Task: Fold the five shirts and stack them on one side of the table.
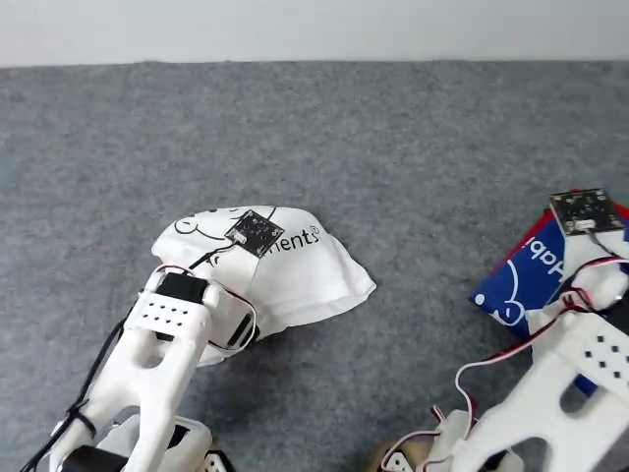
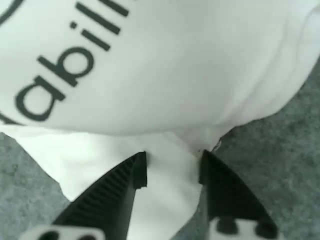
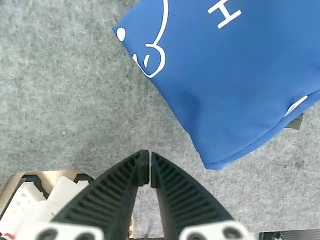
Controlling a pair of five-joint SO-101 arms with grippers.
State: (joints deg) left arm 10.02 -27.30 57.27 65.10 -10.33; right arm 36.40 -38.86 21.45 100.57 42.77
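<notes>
Grey table. White shirt, bunched up with dark lettering, sits centre-left. Blue shirt, white print, at the right edge. Left gripper is slightly apart over white cloth; right gripper is pinched together on nothing beside the blue one.

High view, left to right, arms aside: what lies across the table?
white shirt → bare stretch of grey table cover → blue shirt

white shirt — black lettering, blue shirt
</notes>
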